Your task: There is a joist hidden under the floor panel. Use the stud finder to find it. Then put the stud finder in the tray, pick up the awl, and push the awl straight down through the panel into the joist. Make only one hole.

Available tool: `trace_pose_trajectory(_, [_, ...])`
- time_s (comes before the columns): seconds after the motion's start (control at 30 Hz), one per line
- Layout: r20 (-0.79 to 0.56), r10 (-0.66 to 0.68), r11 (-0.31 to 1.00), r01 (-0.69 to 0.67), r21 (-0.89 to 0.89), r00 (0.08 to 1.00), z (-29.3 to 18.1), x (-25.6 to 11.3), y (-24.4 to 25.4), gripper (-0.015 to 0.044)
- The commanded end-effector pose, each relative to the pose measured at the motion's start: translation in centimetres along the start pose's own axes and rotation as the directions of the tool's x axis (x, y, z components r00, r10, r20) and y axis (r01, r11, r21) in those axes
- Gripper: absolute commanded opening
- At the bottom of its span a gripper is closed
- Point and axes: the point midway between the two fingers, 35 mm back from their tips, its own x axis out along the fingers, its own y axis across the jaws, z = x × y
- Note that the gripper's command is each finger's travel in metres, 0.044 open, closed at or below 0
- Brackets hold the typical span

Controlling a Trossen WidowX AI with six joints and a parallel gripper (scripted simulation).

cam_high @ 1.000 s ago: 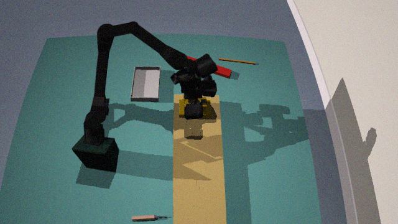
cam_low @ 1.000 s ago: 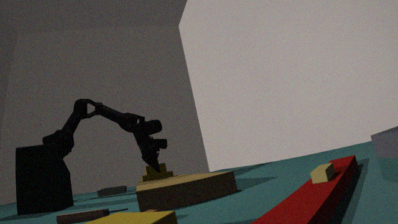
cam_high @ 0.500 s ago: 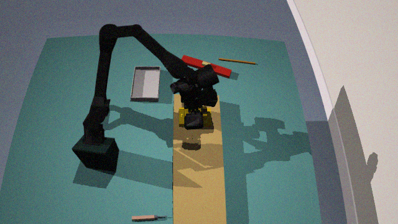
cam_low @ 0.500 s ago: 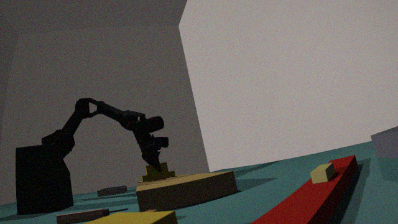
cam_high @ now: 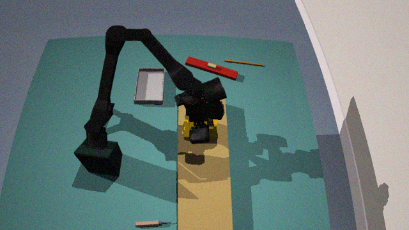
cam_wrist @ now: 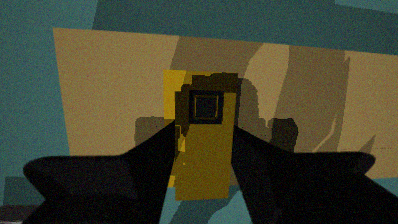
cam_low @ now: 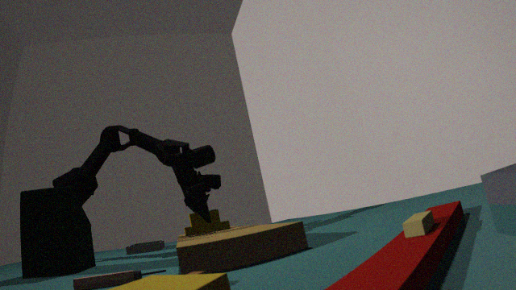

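Note:
The yellow stud finder [cam_high: 186, 130] [cam_low: 195, 222] [cam_wrist: 205, 167] is at or just above the far part of the tan floor panel [cam_high: 204, 211] [cam_low: 242, 250] [cam_wrist: 115, 75]; the exact contact is hard to tell. My gripper [cam_low: 209, 219] [cam_wrist: 200, 124] is shut on it, a dark finger on each side. The stud finder's square display is dark in the wrist view. The awl [cam_high: 147, 223] [cam_low: 106, 279] lies on the table left of the panel's near part, its thin tip toward the panel. The grey tray [cam_high: 148, 102] [cam_low: 145, 247] stands left of the panel's far end, empty.
A red level [cam_high: 223, 71] [cam_low: 387, 258] lies beyond the panel's far end, with an orange pencil [cam_high: 244, 62] behind it. A yellow block [cam_low: 173, 283] shows at the bottom of the exterior view. The arm's dark base [cam_high: 99, 160] stands left of the panel.

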Motion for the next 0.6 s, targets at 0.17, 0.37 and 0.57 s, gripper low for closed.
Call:
trace_pose_trajectory(0.17, [-0.001, -0.002, 1.0, 0.002, 0.003, 1.0, -0.1, 0.0, -2.4, 0.0])
trace_pose_trajectory(0.37, [-0.001, -0.003, 1.0, 0.003, 0.003, 1.0, -0.1, 0.0, -4.0, 0.0])
trace_pose_trajectory(0.57, [-0.001, -0.003, 1.0, 0.003, 0.002, 1.0, -0.1, 0.0, -5.6, 0.0])
